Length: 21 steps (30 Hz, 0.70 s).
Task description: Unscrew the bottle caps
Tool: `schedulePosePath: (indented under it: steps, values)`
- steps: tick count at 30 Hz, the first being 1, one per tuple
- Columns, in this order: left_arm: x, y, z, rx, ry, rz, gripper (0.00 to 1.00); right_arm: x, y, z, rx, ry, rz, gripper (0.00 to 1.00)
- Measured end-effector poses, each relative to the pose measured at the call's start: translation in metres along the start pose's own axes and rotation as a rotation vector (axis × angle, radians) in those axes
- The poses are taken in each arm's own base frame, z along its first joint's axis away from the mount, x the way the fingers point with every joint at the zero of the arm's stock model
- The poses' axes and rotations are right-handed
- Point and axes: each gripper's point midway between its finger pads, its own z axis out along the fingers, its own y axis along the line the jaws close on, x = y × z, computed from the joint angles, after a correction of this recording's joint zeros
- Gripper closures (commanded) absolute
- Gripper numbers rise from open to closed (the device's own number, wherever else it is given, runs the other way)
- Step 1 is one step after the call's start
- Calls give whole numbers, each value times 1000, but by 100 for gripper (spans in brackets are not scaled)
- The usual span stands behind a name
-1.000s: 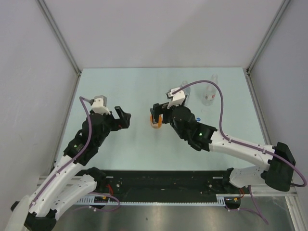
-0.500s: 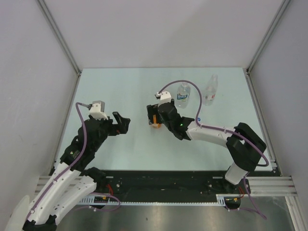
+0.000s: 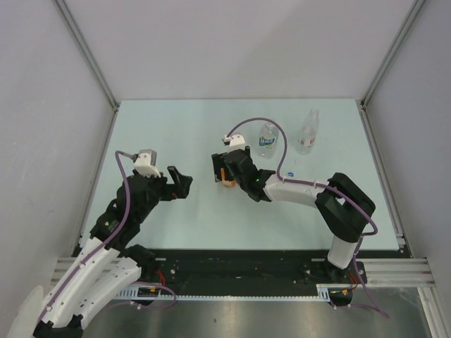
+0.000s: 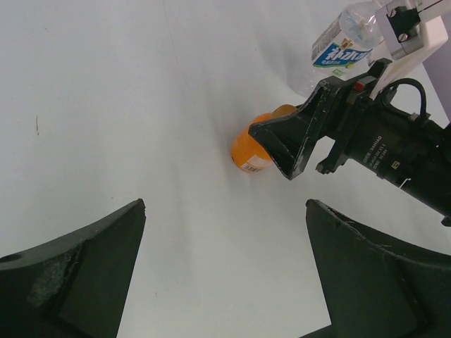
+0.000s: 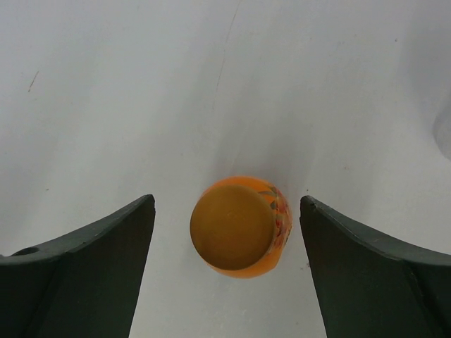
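The squat orange bottle stands upright on the table with its orange cap on. My right gripper is open above it, one finger on each side of the cap, neither touching. In the top view the right gripper covers most of the orange bottle. My left gripper is open and empty, to the left of the bottle, and also shows in the top view. The clear blue-label bottle and the slim bottle stand behind. A white cap with a blue mark lies on the table.
The right arm's forearm lies low across the table to the right of the orange bottle. Grey walls with metal corner rails enclose the table on three sides. The blue-label bottle is close behind the right gripper.
The right arm has stretched out low and its gripper has shifted slightly left, over the orange bottle, uncovering the blue-label bottle. The left gripper has barely moved.
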Motion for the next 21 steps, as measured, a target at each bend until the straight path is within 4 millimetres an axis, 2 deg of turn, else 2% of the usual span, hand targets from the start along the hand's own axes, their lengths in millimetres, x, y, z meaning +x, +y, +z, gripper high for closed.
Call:
schedulePosePath:
  steps: [5,6,8,9,11,12,14,15,20,21]
  values:
    - [1,0,1,-1,6,0,0,3,-1,1,4,9,-3,25]
    - [2,0,2,-2,9,0,0,3,-1,1,4,10,-2,33]
    - [4,1,3,-5,15,0,0,4,-2,1,6,13,-5,42]
    - [5,1,3,-4,17,0,0,5,-3,1,8,15,-6,52]
    - [8,1,3,-2,24,0,0,6,-4,1,12,22,-8,60]
    - [9,2,4,-2,27,0,0,5,-5,1,18,17,-8,68]
    - [12,1,4,1,35,1,0,3,-6,1,21,15,-6,75]
    - [12,1,4,1,35,1,0,4,-6,1,23,17,-4,83]
    - [11,0,4,7,32,3,0,1,-8,-10,36,29,-19,100]
    - [10,-1,4,14,30,4,0,-3,-8,-15,36,26,-21,100]
